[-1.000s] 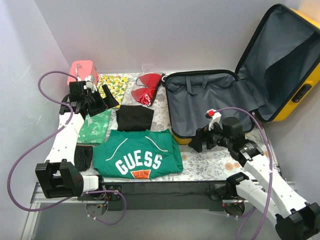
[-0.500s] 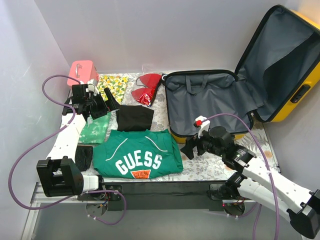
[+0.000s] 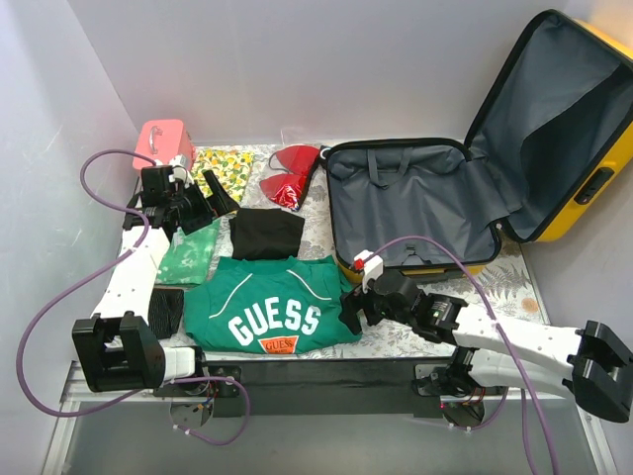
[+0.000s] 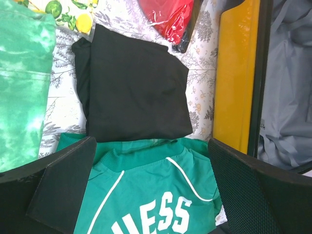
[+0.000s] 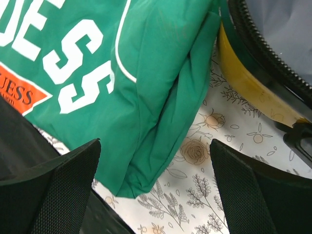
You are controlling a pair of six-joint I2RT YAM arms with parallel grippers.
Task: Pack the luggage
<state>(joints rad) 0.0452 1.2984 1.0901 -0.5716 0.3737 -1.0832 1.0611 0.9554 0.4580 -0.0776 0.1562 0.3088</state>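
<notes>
Beside the green shirt's (image 3: pixel 272 309) right edge, the right gripper (image 3: pixel 350 311) hangs wide open and empty, the open yellow luggage (image 3: pixel 415 213) lying just behind it, far from the equally open, empty left gripper (image 3: pixel 212 201).

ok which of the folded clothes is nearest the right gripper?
The green GUESS shirt: its right edge lies directly under the open right gripper. The black folded garment and the tie-dye green piece lie farther left.
</notes>
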